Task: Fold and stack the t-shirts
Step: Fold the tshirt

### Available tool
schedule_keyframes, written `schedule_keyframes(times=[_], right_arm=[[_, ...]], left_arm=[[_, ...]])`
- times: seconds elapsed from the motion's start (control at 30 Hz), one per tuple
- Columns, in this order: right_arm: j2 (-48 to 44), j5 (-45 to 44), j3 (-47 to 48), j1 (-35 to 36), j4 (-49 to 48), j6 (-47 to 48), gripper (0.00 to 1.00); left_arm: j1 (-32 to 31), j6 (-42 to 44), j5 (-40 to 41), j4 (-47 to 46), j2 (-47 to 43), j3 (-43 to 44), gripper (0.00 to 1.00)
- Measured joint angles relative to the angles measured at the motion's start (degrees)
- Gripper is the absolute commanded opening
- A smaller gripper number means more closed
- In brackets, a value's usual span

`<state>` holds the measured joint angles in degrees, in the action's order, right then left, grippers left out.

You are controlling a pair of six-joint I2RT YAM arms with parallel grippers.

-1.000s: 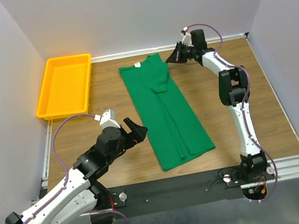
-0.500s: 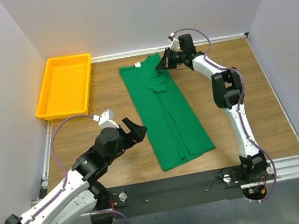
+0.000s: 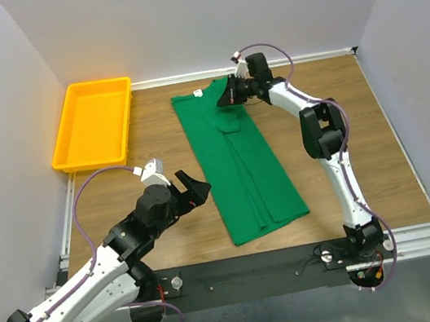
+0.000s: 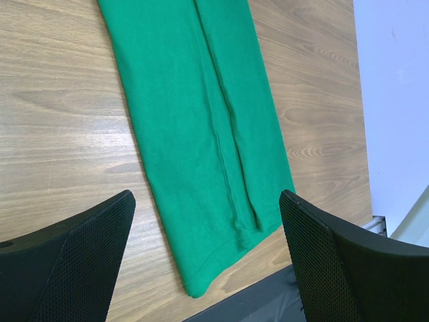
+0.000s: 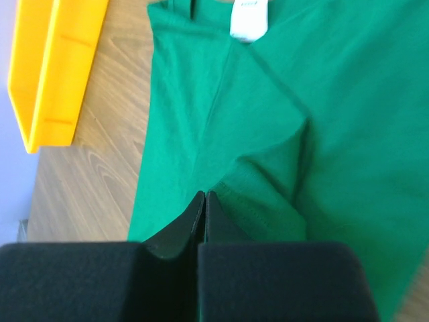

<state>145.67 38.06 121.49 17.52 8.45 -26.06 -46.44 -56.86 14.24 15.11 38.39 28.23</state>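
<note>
Count: one t-shirt, one yellow tray, two hands. Surface: wooden desk, enclosed by pale walls. The emerald t-shirt is folded into a long strip and lies mid-desk, with its white neck label toward 12 o'clock. The tray sits at 10 o'clock. Left hand, at 8 o'clock: spread wide, empty. Right hand, at 12 o'clock: fingers pressed together over the folded sleeve. Whether cloth is pinched cannot be told.
</note>
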Motion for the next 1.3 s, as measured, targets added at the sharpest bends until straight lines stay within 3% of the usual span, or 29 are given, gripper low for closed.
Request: schedule_keyframes(times=[0.07, 0.2, 0.27, 0.4, 0.43, 0.53, 0.67, 0.87, 1.3], right_arm=[[0.0, -0.96, 0.15, 1.38, 1.6, 0.85, 0.2], [0.96, -1.29, 3.23, 4.0, 5.29, 1.99, 0.24], [0.96, -1.22, 3.82, 5.33, 6.32, 2.67, 0.34], [0.68, 1.64, 3.82, 5.11, 8.15, 5.66, 0.38], [0.44, 2.67, 3.82, 4.57, 8.37, 6.03, 0.37], [-0.68, 5.46, 3.93, 1.07, 8.41, 6.03, 0.22], [-2.23, 7.89, 4.07, -5.38, 7.5, 4.85, 0.12], [-2.84, 7.89, 4.02, -9.79, 5.66, 1.29, 0.1], [2.73, 8.55, 4.02, -4.9, 1.51, -3.72, 0.09]], left_arm=[[0.11, 0.02, 0.0, 0.0, 0.02, 0.0, 0.96], [0.37, 0.13, 0.0, 0.0, 0.17, 0.0, 0.96], [0.37, 0.28, 0.0, 0.02, 0.22, 0.0, 0.96], [0.63, 0.48, 0.0, -0.02, 0.2, 0.0, 0.96], [0.68, 0.48, 0.0, -0.04, 0.17, 0.0, 0.96], [0.72, 0.48, 0.0, -0.26, 0.07, 0.0, 0.96], [0.74, 0.5, 0.0, -0.7, -0.17, 0.0, 0.96], [0.81, 0.39, 0.0, -0.85, -1.73, -0.33, 0.96], [1.01, -0.68, -0.07, -0.44, -2.58, -0.94, 0.96]])
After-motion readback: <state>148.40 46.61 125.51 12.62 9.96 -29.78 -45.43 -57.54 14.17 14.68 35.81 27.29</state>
